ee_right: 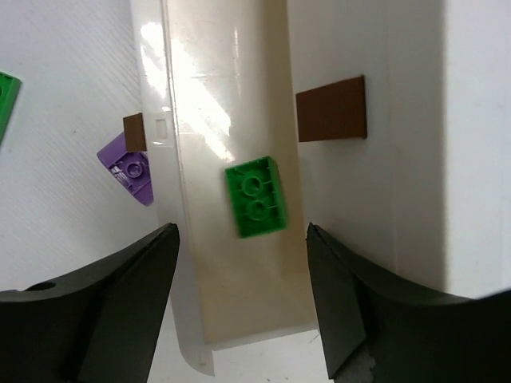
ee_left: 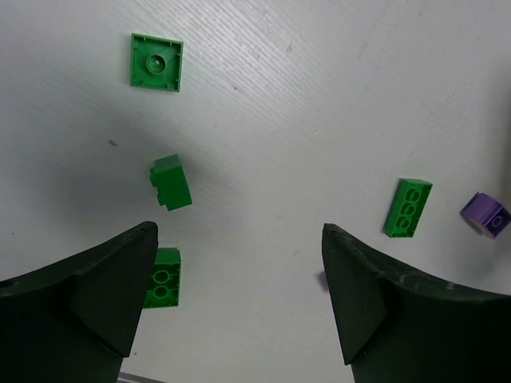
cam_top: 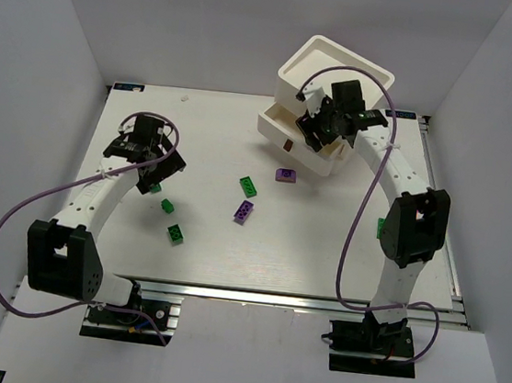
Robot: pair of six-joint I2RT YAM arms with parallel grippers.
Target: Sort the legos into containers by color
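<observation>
White walls stand around a pale worktop (cam_top: 322, 264). From above, the left pincer (cam_top: 153, 178) hangs over the left side. Two small green studded plastic bricks lie near it, the far green brick (cam_top: 167, 205) and the near green brick (cam_top: 175, 232). In the middle lie a long green brick (cam_top: 249, 186) and a long purple brick (cam_top: 244, 210). A small purple brick (cam_top: 285, 174) lies just beside a white square plastic bin (cam_top: 308, 160) at the far right. A second white bin (cam_top: 326, 65) sits tilted behind it. The right pincer (cam_top: 323, 130) is over the first bin.

From the left wrist, the left pincer is spread wide and holds nothing. Beyond it lie a flat green square plate (ee_left: 156, 62) and a chunky green brick (ee_left: 171, 182). A half-hidden green brick (ee_left: 164, 287) peeks out by the left finger.

From the right wrist, the right pincer is spread wide too, with nothing in its grip. A bright green two-stud brick (ee_right: 256, 196) shows inside the first bin. I cannot tell if it is lying there or falling. A brown mark (ee_right: 332, 109) is on the tilted bin's wall. The small purple brick lies on the worktop to the left, right by the first bin.
</observation>
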